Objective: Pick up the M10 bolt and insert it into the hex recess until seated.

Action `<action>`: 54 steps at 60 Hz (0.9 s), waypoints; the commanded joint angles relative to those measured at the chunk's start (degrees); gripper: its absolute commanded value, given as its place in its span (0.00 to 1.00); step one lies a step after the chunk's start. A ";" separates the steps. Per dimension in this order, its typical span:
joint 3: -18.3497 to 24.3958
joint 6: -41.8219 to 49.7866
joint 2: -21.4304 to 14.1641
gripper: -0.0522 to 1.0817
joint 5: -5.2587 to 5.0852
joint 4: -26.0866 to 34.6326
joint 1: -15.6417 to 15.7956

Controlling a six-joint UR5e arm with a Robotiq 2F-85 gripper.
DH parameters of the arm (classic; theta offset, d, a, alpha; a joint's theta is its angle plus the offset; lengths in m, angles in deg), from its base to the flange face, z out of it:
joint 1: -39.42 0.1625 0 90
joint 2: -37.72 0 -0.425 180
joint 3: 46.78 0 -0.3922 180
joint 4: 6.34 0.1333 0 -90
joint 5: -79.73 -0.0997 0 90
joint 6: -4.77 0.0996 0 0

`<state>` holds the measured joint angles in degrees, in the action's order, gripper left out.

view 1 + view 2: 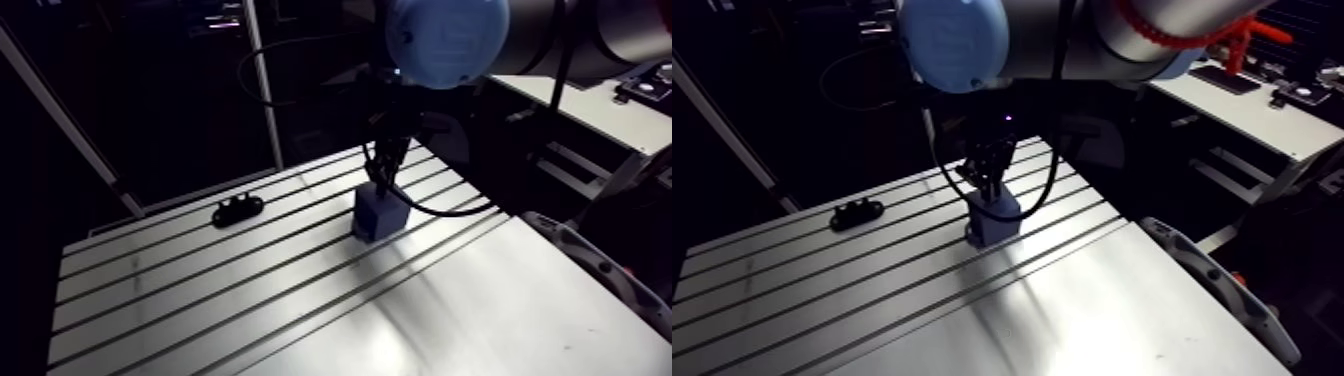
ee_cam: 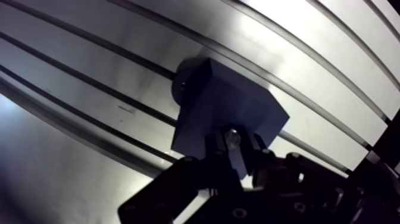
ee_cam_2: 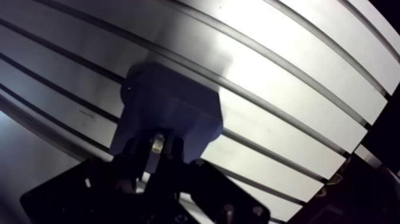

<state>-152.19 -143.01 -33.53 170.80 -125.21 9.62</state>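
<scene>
I read black two-finger tool [image 2: 235, 150] clamped on small shiny metal M10 bolt [image 2: 233, 132], directly over top face of blue-grey square block [image 2: 220, 101] on slotted aluminium tabletop [image 2: 309, 53]. Pick done, I judge. Hex recess hidden under tool, so seating unconfirmed.

The bolt [image 2: 234, 136] is small, of shiny metal; only its end shows, pressed between the two fingers of the gripper [image 2: 235, 149], right at the top face of the block [image 2: 223, 104]. This blue-grey, box-shaped block stands upright on the slotted surface [image 2: 309, 53].
</scene>
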 commanded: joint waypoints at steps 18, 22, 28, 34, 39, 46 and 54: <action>-0.28 -5.01 -0.33 0.69 -0.33 0.08 0.01; -0.28 -5.03 -0.33 0.69 -0.26 0.08 0.00; -0.21 -5.19 -0.33 0.69 -0.24 0.25 0.07; -0.19 -5.86 -0.33 0.69 -0.24 0.35 0.09; -0.11 -6.65 -0.33 0.69 -0.24 0.35 0.00; -0.27 -7.54 -0.33 0.66 -0.24 0.35 0.00; -0.37 -7.93 -0.41 0.38 -0.26 0.10 0.00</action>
<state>-152.41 -149.93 -33.87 170.55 -124.89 9.63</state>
